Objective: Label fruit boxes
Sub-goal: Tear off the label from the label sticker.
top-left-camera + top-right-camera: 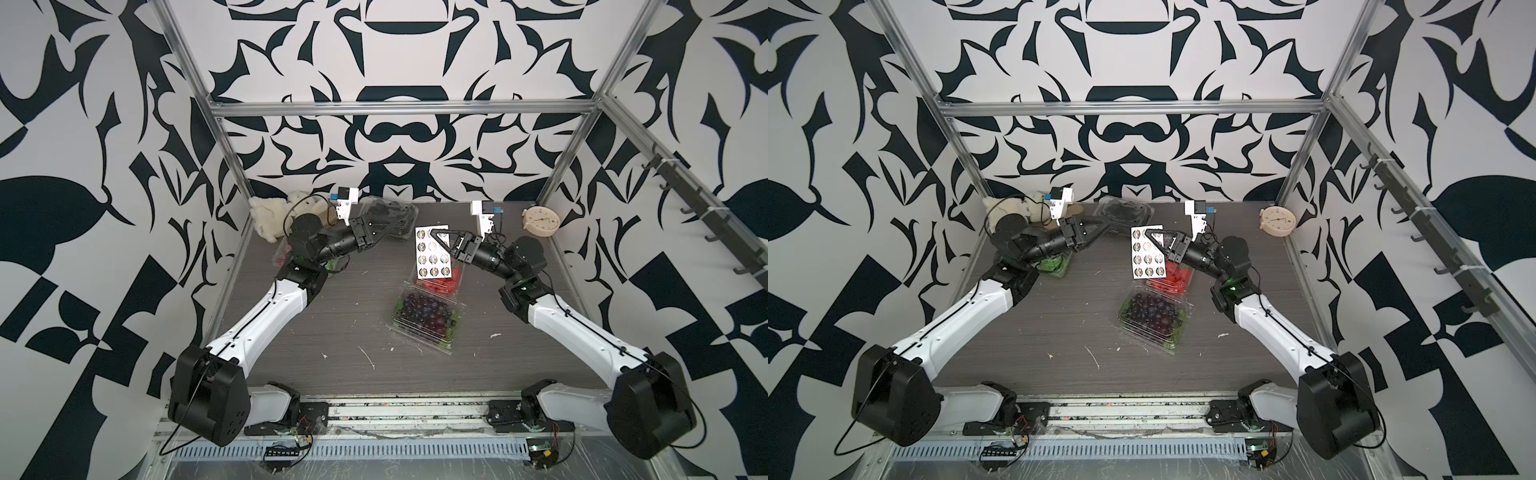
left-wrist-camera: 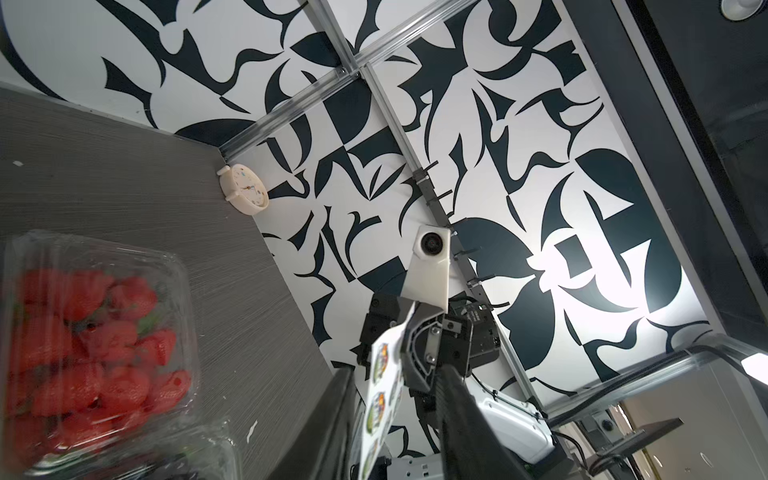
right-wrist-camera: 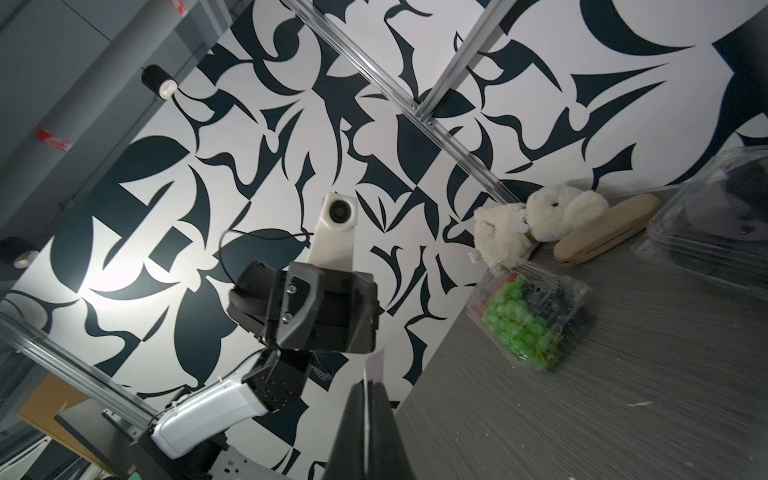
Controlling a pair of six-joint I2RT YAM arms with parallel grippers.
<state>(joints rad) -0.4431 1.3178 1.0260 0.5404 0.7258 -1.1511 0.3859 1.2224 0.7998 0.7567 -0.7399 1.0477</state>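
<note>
Right gripper (image 1: 436, 233) pinches the sticker sheet (image 1: 429, 259) by its top edge, mid-frame. The sheet hangs free over the strawberry box (image 1: 442, 284). Left gripper (image 1: 386, 226) sits just left of the sheet, fingers (image 2: 328, 419) parted, nothing visibly between them. Cannot tell whether a sticker is on a pad. Grape box (image 1: 424, 318) is lower centre, black-berry box (image 1: 390, 210) at the back under the left gripper, mixed green box (image 1: 1052, 264) under the left wrist, left of centre.

Risks:
- Single-edge hold lets the sheet swing or curl away when a finger picks at it.
- Sticker may bond to the pad instead of a lid.
- Light clamshells likely slide under pressing.
- Left arm could clip the mixed green box.
</note>
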